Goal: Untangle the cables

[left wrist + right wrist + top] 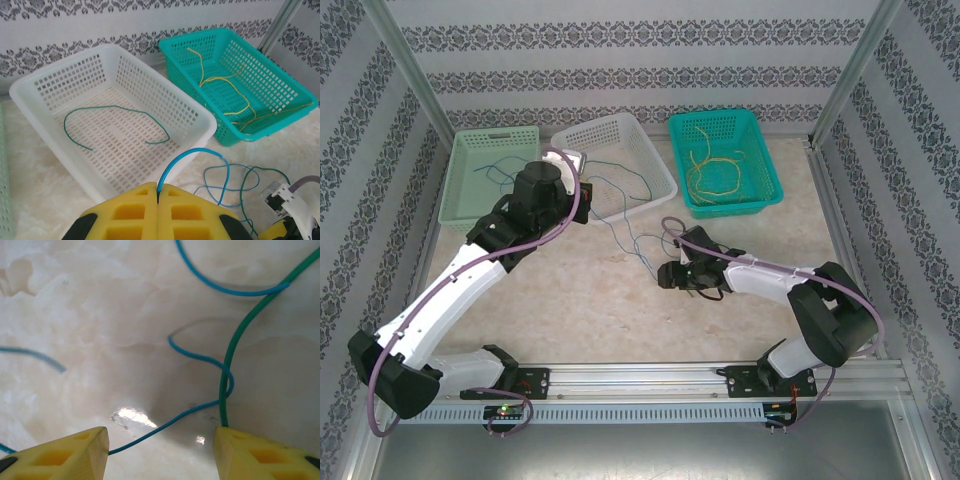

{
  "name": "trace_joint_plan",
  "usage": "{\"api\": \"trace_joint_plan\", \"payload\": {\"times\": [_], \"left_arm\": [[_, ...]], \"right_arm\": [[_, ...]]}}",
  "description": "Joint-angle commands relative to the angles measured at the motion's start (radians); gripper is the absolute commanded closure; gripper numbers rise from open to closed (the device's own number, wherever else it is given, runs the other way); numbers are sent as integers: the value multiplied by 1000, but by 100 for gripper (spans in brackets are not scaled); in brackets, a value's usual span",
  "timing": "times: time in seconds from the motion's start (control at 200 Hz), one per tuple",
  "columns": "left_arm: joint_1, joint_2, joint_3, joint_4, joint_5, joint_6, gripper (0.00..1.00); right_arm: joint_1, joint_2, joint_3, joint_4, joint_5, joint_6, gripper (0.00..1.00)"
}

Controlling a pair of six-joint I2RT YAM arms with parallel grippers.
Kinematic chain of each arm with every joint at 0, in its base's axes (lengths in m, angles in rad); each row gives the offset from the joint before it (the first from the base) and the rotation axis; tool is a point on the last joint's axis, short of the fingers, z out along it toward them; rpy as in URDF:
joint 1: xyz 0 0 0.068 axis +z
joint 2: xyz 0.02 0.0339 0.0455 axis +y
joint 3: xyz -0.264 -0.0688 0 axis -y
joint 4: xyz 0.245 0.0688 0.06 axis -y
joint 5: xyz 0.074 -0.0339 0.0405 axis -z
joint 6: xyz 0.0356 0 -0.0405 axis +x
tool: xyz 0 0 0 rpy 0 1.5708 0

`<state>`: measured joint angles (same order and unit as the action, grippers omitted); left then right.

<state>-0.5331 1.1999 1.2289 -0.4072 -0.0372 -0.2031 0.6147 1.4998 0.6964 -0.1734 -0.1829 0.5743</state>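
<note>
Glossy marble-look tabletop [75,315] (one bright glare patch). Perforated plastic white basket [165,100] and teal basket [270,75], slightly shiny. Smooth, plastic-sheathed cables [227,355]. Matt, spongy yellow finger pads [70,452].

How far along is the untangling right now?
Done: yellow cables lie in the teal basket, one green cable in the white basket. In hand: the left gripper is shut on a blue cable. Left: a green strand and blue strand cross on the table under the open right gripper.
</note>
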Motion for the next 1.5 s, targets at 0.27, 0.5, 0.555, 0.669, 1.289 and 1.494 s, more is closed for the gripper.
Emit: {"api": "trace_joint_plan", "payload": {"times": [0.27, 0.5, 0.555, 0.669, 1.289, 1.494], "left_arm": [[137, -99, 31, -8, 30, -25, 100], [202, -181, 66, -1, 65, -38, 100], [211, -193, 67, -1, 55, -35, 100], [224, -204, 84, -25, 56, -26, 100], [224, -146, 26, -1, 374, -16, 100], [224, -111, 60, -39, 270, 32, 100]], "right_arm": [[18, 233, 86, -186, 161, 10, 57], [16, 324, 115, -221, 180, 0, 63], [16, 334, 112, -221, 185, -1, 64], [16, 320, 96, -198, 178, 4, 63], [-48, -226, 106, -66, -33, -42, 10], [-114, -298, 157, -69, -90, 13, 22]]}}
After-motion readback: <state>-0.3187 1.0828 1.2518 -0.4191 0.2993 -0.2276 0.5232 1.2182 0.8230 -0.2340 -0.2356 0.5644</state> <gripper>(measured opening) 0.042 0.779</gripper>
